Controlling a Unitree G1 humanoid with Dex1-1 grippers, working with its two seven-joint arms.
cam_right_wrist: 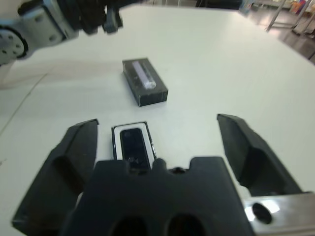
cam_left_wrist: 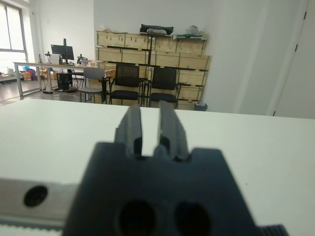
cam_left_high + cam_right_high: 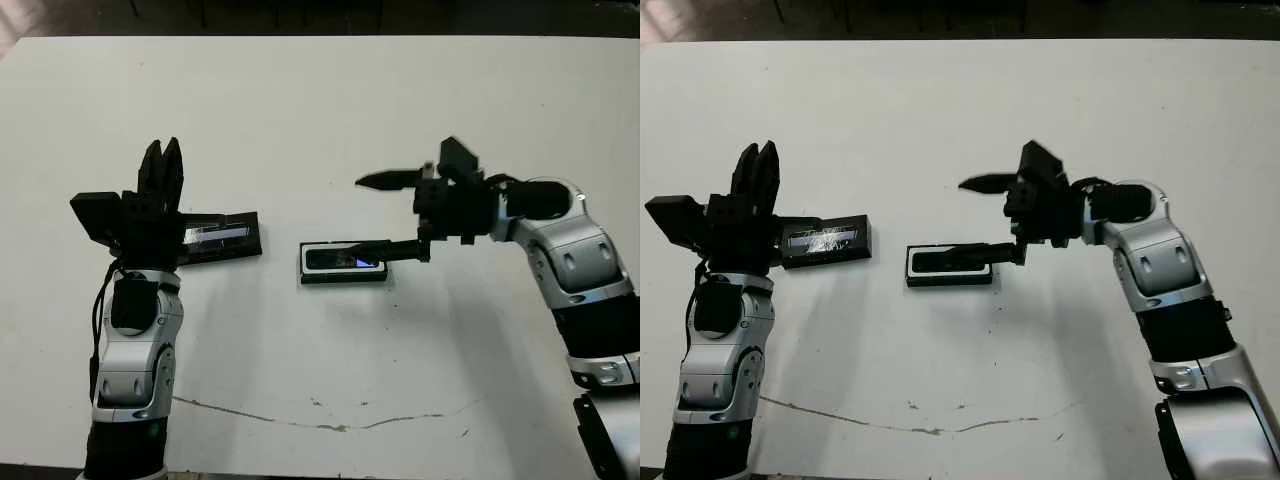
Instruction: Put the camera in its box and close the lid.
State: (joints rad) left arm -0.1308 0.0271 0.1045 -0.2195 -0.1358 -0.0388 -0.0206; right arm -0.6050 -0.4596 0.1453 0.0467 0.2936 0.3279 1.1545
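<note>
The camera [image 3: 345, 260] lies inside the box [image 3: 343, 276] near the middle of the white table [image 3: 330, 110], its small bluish screen lit at the end nearer the right arm. In the right wrist view the dark bar sits within the white lining and looks flat, though whether it is fully seated I cannot tell. The lid [image 3: 222, 236], silvery strip up, rests on the table at about 9 o'clock from the box, just apart from it and partly behind the left arm.

The right gripper [image 3: 385, 215] is spread wide and holds nothing; one finger reaches over the near end of the box while the other points out above the table at roughly 12 o'clock from it. The left gripper [image 3: 161, 172] points roughly level toward the table's far edge, held well above the table near the lid, with its fingers drawn close together, a narrow slit between them, and nothing held.

Placing appears done, so the lid is the step in hand. Doing it well probably means lifting the right finger off the box without nudging it, opening the left fingers, taking the lid by its long edges so the strip stays up, carrying it level toward 3 o'clock, squaring it to the box's outline before lowering, then pressing evenly along its length
</note>
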